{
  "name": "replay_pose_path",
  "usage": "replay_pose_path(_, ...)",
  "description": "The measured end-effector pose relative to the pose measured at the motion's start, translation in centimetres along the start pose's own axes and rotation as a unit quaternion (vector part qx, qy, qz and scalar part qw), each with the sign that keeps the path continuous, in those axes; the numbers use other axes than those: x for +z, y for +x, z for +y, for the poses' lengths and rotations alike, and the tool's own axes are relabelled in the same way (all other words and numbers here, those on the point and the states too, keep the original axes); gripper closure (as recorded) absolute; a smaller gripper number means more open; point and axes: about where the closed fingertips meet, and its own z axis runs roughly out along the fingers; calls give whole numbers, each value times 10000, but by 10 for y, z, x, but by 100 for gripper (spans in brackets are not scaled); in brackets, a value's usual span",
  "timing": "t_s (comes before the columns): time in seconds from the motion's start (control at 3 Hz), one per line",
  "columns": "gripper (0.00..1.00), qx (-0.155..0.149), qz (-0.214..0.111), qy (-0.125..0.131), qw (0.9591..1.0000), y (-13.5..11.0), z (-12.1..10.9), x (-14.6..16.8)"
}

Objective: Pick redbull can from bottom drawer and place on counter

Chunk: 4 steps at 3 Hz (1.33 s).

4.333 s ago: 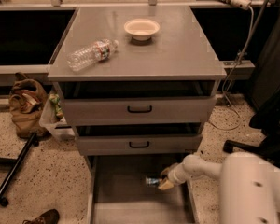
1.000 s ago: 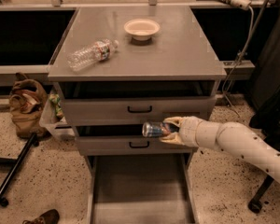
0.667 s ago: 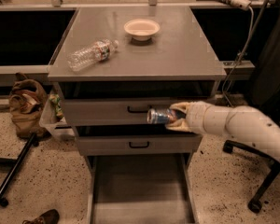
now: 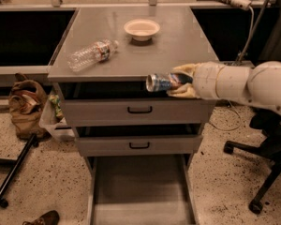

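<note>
- The white arm (image 4: 253,86) reaches in from the right, with its forearm roughly level and pointing left.
- The tool (image 4: 180,82) is at the arm's left end, level with the front edge of the tabletop (image 4: 178,41), near its right corner.
- Its two pale fingers (image 4: 183,70), one above and one below, clamp the redbull can (image 4: 160,82), which lies on its side.

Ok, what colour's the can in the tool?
The redbull can is silver and blue; the tool holds it at the counter front edge. Camera view.
</note>
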Motion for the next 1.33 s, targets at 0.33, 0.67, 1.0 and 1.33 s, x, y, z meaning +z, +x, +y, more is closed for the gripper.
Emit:
replay_pose_path(0.33, 100, -139, -400, 75, 9991, -24, -32, 3)
replay_pose_path(0.67, 100, -139, -401, 75, 9991, -24, -32, 3)
replay_pose_path(1.0, 100, -266, -334, 92, 9990, -27, -44, 7)
replay_pose_path(1.33, 100, -827, -163, 202, 9962, -33, -86, 15)
